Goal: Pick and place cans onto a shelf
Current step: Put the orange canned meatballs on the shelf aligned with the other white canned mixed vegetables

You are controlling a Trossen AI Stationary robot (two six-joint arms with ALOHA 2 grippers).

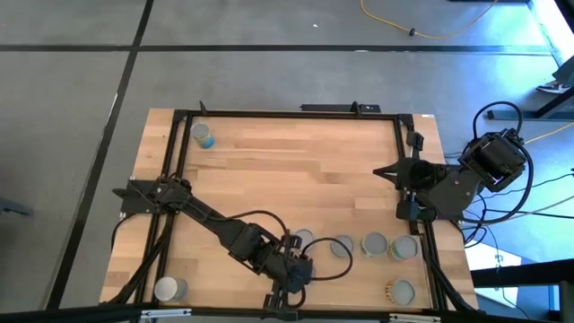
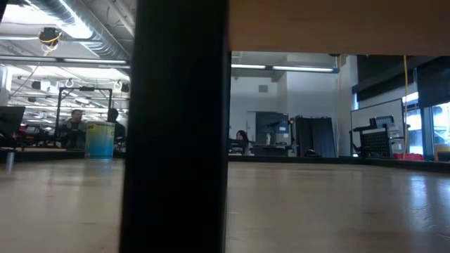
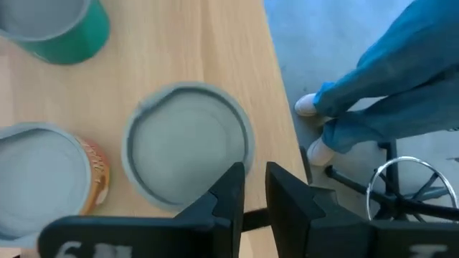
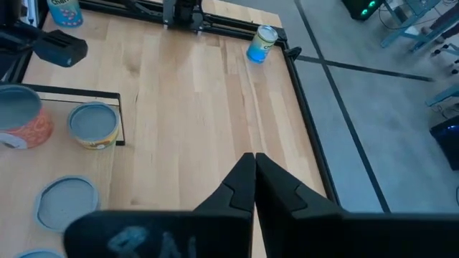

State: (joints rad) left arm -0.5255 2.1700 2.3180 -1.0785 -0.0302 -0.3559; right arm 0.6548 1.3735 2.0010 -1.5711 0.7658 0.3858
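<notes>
The left gripper (image 1: 296,269) hovers over a grey-topped can (image 3: 188,153) at the table's front edge – fingers narrowly parted, holding nothing. Next, likely: widen and descend to grasp. The right gripper (image 4: 254,166) waits pinched shut – empty.

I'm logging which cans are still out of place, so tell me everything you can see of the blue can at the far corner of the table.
The blue can is a small cylinder with a blue label and a silver-grey round top. The right wrist view shows it standing upright, its metal end facing up. It sits alone on the striped wooden tabletop, close to the black frame rail at the corner, far from the other cans. Neither gripper is near it. The label's print is too small to read.
</notes>
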